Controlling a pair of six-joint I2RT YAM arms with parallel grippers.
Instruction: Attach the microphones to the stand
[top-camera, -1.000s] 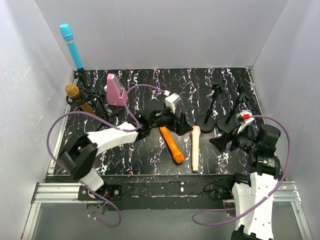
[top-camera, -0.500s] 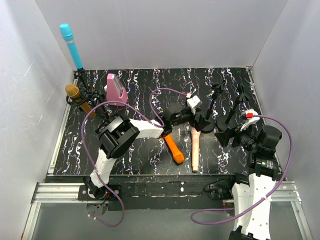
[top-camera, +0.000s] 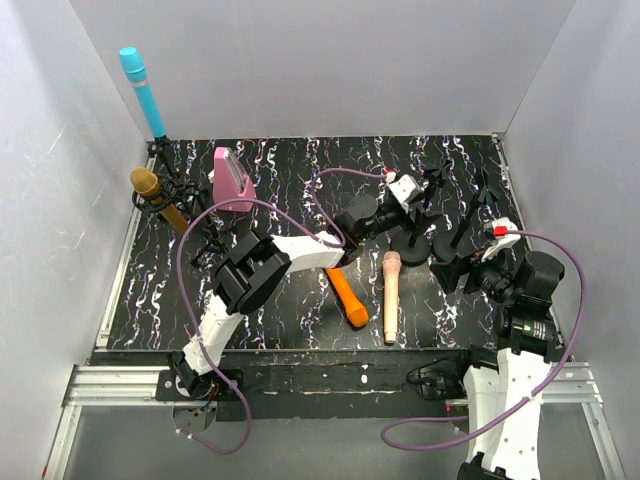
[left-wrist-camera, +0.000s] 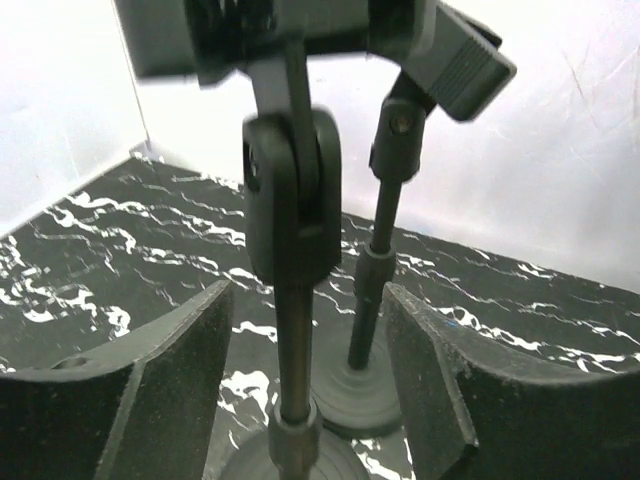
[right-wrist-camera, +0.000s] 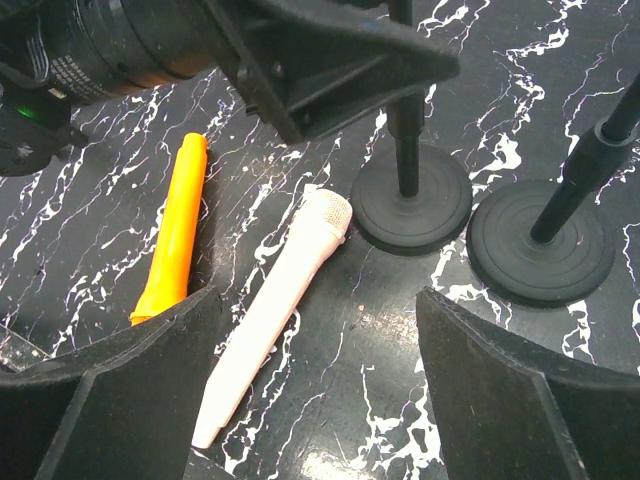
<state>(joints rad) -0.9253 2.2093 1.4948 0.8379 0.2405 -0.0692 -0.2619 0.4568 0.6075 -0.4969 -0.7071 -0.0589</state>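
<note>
I see the slim orange microphone (top-camera: 347, 296) and the peach-pink microphone (top-camera: 389, 296) lying side by side, not touching, on the marbled table (top-camera: 300, 315), while the cyan-blue microphone (top-camera: 143, 92) stands upright and the gold microphone (top-camera: 157, 196) tilts at the far left corner. My left gripper (left-wrist-camera: 305, 330) sits with its jaws parted around a bare stand (left-wrist-camera: 290, 210), a gap on each side, and my right gripper (right-wrist-camera: 320, 330) is spread wide, gripping nothing, to the right of the peach-pink one. From above, the left claw blurs into the black stands, and my right finger (right-wrist-camera: 110, 390) cuts off the orange one's near end.
</note>
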